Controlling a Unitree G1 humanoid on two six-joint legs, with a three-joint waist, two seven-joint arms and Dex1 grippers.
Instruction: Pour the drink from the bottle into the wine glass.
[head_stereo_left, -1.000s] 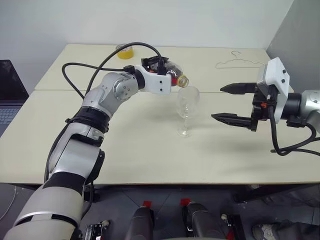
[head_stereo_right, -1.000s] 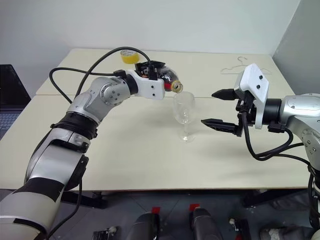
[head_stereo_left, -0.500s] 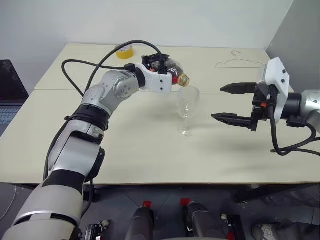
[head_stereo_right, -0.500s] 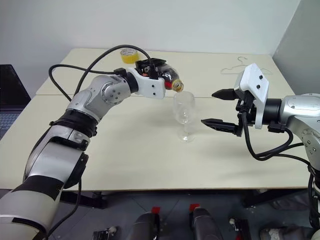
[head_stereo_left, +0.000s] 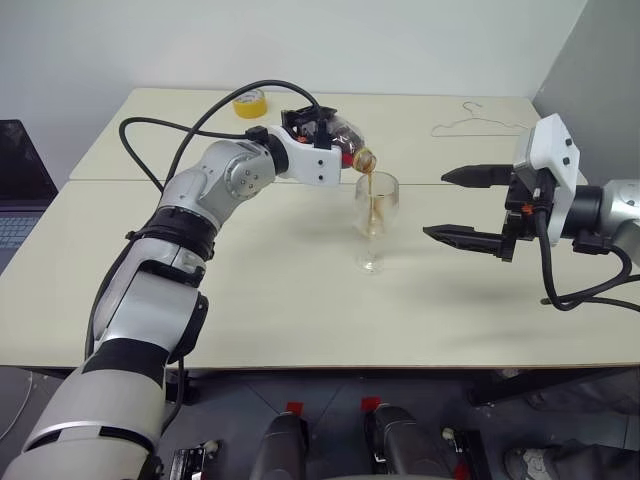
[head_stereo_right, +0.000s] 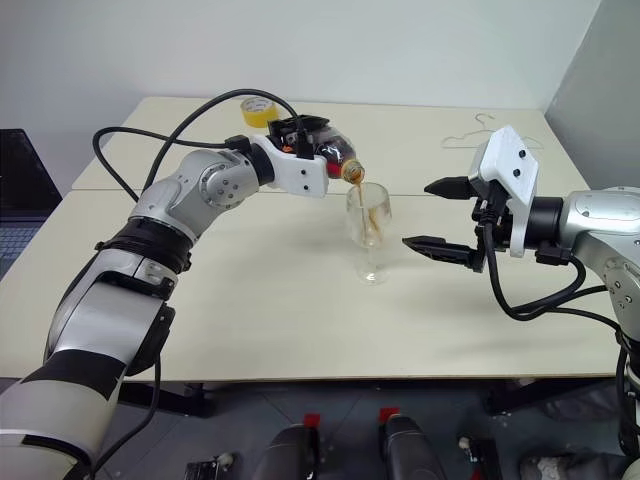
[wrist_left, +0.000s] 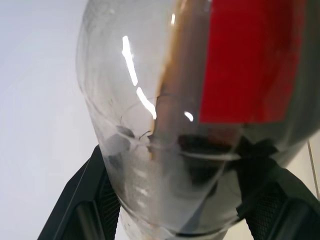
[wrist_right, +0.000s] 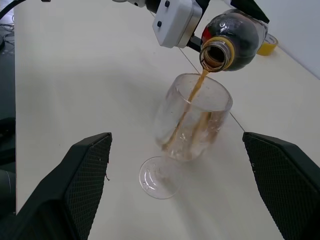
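My left gripper is shut on the bottle, which lies tipped with its open yellow-ringed mouth just over the rim of the wine glass. A thin amber stream of the drink runs from the mouth into the bowl, and a little brown liquid gathers inside. The glass stands upright on the cream table. In the left wrist view the bottle sits between the two black fingers, red label showing. My right gripper hangs open to the right of the glass, apart from it.
A yellow tape roll lies at the table's far side behind my left arm. A thin wire hanger rests at the far right. A dark laptop sits off the table's left edge.
The bottle has tipped a little further and the drink now streams into the glass, which held no liquid before. The right arm has kept still.
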